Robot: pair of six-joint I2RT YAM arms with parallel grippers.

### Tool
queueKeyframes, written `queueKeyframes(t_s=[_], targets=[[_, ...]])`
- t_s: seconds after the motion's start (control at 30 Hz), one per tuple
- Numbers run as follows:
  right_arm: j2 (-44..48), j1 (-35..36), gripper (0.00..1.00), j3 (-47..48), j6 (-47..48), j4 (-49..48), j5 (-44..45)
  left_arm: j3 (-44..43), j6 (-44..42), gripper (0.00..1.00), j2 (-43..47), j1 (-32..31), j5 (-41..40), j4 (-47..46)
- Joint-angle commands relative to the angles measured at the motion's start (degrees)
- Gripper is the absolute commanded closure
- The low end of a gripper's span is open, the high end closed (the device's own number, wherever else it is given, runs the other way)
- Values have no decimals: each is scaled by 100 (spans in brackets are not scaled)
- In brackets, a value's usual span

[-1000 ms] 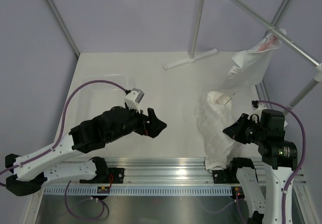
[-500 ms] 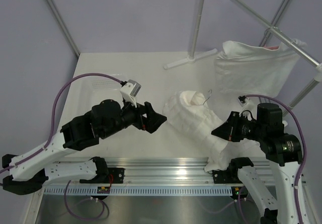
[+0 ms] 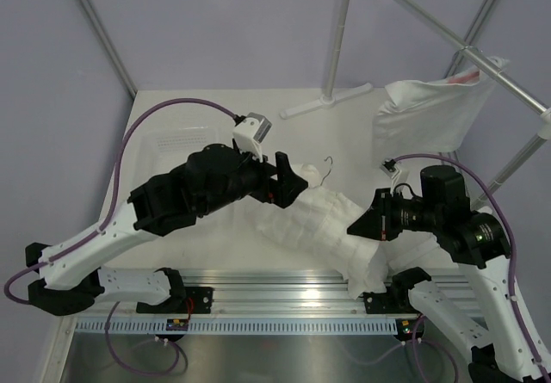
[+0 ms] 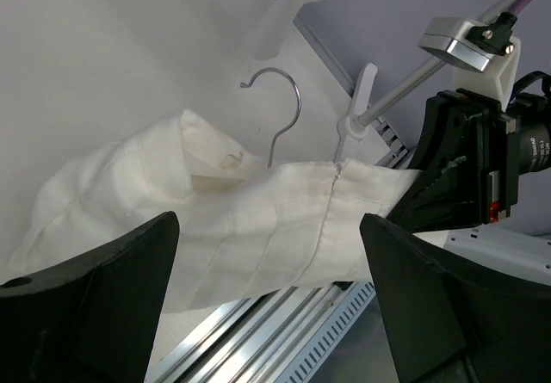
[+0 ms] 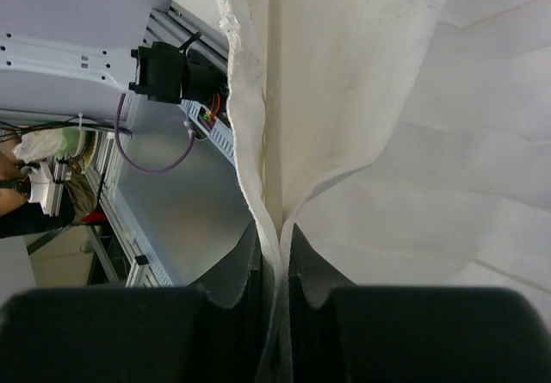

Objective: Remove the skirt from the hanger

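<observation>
A white skirt (image 3: 323,224) on a hanger is held stretched above the table's front middle. The hanger's metal hook (image 3: 326,167) pokes out at the skirt's upper left; it also shows in the left wrist view (image 4: 280,108), with the rack's white foot beyond it. My right gripper (image 3: 360,226) is shut on the skirt's cloth (image 5: 275,168) at its right end. My left gripper (image 3: 288,183) is open and empty, just above the skirt's left end (image 4: 215,219) near the hook.
A second white garment (image 3: 426,116) hangs from the metal rack's bar (image 3: 508,82) at the back right. The rack's post and white foot (image 3: 325,101) stand at the back middle. The table's metal front rail (image 3: 275,288) runs below the skirt.
My right gripper has pulled the skirt from upright at the right to stretching leftward above the table. My left arm has moved right and forward to the skirt's hook end.
</observation>
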State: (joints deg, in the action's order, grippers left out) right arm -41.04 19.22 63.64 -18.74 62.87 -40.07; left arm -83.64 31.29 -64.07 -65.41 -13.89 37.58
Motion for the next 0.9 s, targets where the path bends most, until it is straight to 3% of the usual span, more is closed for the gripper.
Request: queueKeyframes(t_s=[0.0, 0.27, 0.87], targets=[[43, 231, 100, 26, -217, -855, -159, -197, -193, 11, -263, -60, -114, -91], [17, 468, 100, 105, -349, -1040, -282, -197, -360, 15, -500, -69, 378, -629], [-18, 978, 100, 53, -367, -1189, -440, -557, -650, 24, -1081, -69, 598, -717]])
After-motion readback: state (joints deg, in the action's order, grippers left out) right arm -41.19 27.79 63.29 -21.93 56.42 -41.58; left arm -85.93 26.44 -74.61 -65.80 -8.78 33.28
